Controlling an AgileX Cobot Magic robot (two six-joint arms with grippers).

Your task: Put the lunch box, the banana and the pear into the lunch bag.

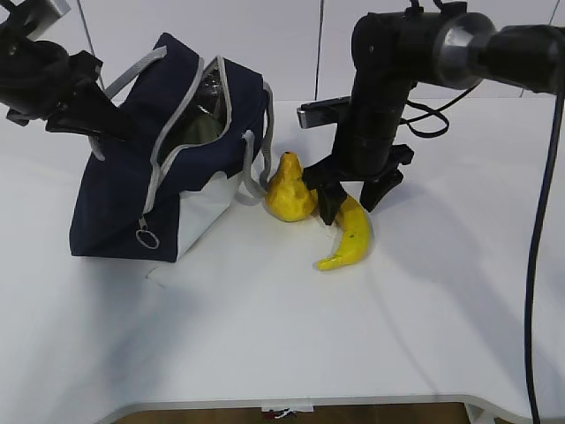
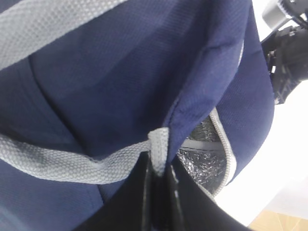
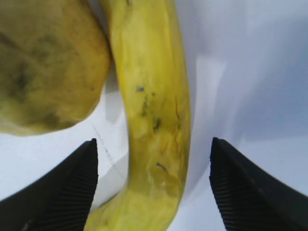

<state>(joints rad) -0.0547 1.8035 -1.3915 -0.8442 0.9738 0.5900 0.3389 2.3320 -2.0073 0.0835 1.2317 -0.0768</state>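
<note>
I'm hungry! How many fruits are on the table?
2: the pear beside the bag, and the banana just right of it, between the right gripper's open fingers. More could hide inside the bag.

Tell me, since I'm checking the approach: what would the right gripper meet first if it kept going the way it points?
Most likely the banana, lying between the open right gripper fingers; the pear sits just outside the line.

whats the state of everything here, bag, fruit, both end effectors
lunch bag: unzipped, mouth held open, foil lining showing
banana: lying on the table beside the pear, not gripped
pear: on the table next to the bag, untouched
left end effector: shut on the bag's grey edge strap
right end effector: open, straddling the banana
</note>
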